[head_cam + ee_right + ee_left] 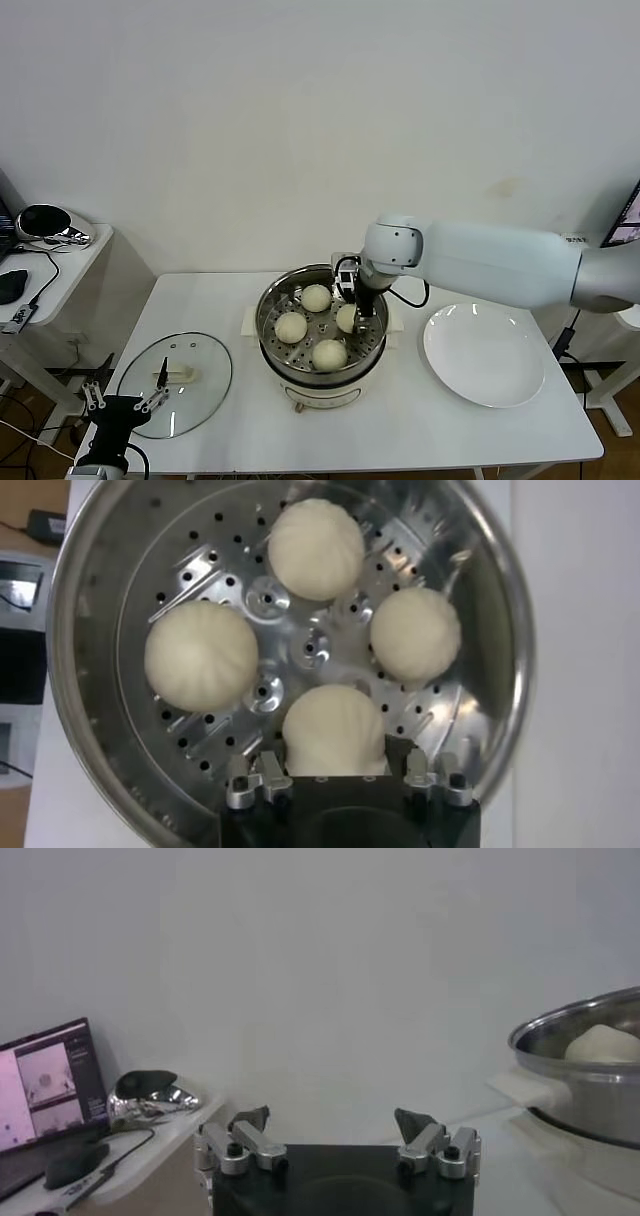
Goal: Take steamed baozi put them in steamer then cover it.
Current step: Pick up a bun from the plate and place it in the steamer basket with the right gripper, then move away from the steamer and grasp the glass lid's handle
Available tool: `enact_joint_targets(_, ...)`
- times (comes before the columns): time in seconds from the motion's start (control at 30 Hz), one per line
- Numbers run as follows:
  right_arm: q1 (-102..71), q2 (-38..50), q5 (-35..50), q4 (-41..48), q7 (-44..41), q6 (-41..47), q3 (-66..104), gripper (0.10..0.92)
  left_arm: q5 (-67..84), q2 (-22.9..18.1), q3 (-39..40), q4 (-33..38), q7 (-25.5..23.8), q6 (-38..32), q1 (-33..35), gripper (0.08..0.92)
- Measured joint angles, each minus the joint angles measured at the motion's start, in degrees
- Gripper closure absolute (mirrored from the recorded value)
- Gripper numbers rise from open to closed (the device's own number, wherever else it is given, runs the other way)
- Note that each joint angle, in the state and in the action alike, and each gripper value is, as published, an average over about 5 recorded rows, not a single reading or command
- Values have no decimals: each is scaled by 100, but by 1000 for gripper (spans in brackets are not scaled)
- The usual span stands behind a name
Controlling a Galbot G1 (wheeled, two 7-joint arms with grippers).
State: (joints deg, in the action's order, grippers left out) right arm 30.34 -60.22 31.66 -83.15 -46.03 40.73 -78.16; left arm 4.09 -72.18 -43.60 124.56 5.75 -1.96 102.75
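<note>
Gleaming metal, matt dough, clear glass

Showing a polished stainless steamer (322,335) with perforated tray mirroring light; cradling smooth, matt, faintly pleated steamed baozi (334,728); lying nearby, a glossy transparent glass cover (177,383) with metal rim; resting on a smooth matt white tabletop (400,425) beside a glossy white plate (484,354).

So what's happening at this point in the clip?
The right gripper is down inside the steamer, closed around the fourth steamed baozi, which sits on the perforated tray beside the other three baozi. The white plate to the robot's right is empty. The cover lies flat on the table to the steamer's left, not yet on the pot. The left gripper waits open at the near table edge by the cover.
</note>
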Motion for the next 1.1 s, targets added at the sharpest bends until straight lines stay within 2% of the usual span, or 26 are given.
enact_joint_targets(0.13,-31,-2,-10,-1,41,28,40,374,0,0,4,7,-1,0,0,177)
enact_joint_targets(0.3,11,64,-16,-60,26,47,149,249,0,12,2,9,-1,3,-1,177)
enact_joint_targets(0.4,70,162,-21,-136,-2,54,253,210,6,30,-5,10,-3,6,-8,177)
enact_joint_targets(0.73,-130,1077,67,-858,322,-89,984,203,26,34,-24,-25,-23,-8,-10,177)
enact_joint_targets(0.9,-914,1896,234,-1417,1173,-608,1854,203,21,3,-31,-71,-14,-33,-16,177)
enact_joint_targets(1.1,-2832,2504,78,-1837,2288,-1663,3802,203,-49,-55,-28,-166,61,-112,-24,177)
